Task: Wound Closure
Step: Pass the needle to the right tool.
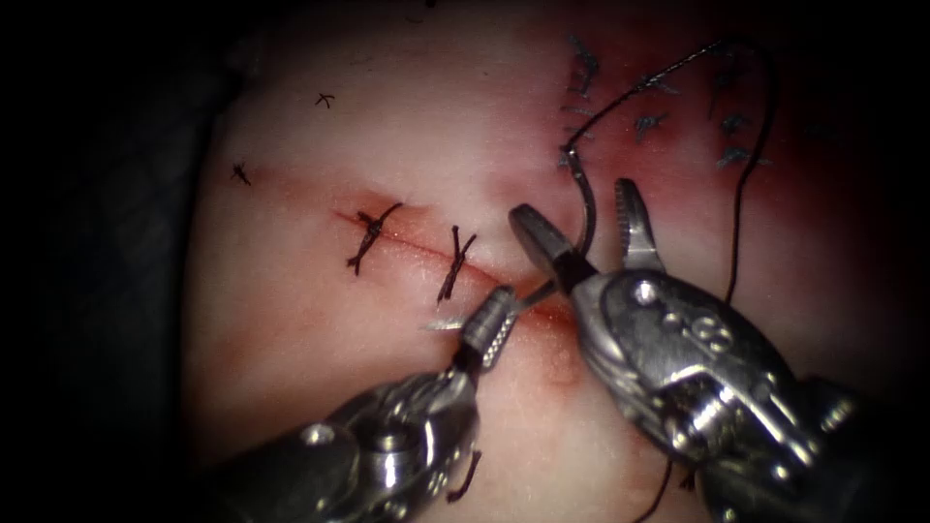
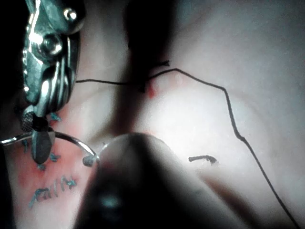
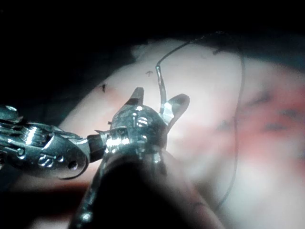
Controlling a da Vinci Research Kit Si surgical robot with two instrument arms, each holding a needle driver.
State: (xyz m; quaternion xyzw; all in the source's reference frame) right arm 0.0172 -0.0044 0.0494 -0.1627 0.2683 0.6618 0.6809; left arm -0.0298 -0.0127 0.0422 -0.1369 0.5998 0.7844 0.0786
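Two dark knotted stitches (image 1: 373,232) already close the left stretch of the red cut (image 1: 417,250) in the pale pork tissue (image 1: 291,320). At centre frame, the left end effector (image 1: 492,324) pinches the curved steel needle (image 1: 585,208) near its point; the right end effector (image 1: 579,221) stands spread around its curve. Black thread (image 1: 746,194) loops upper right. The cut's right end is unstitched, with bare tissue above.

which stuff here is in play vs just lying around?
In play: needle, between open right tool fingers; left tool shut on needle near tip; thread; cut.
Lying about: two finished stitches, thread scraps.
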